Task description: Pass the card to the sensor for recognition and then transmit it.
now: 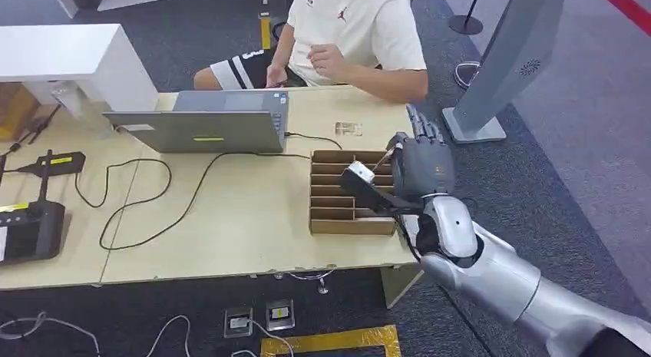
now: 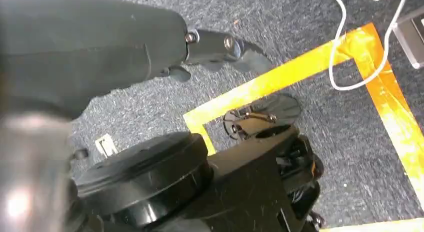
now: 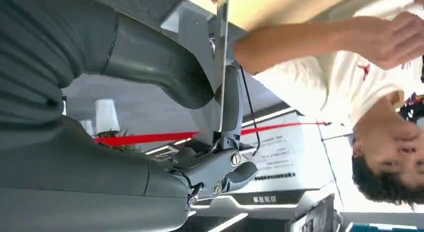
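Above the divider box (image 1: 342, 196), right hand (image 1: 418, 166) pinching edge-on card (image 3: 220, 67), face hidden

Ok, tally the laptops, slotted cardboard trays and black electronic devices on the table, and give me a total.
Grey laptop: 1
Brown cardboard slotted tray: 1
Black electronic devices, a boxy one and a slim one: 2
Total: 4

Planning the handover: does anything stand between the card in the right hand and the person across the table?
Nothing visible does. The right hand holds the card above the cardboard tray; the laptop sits left of the path to the person.
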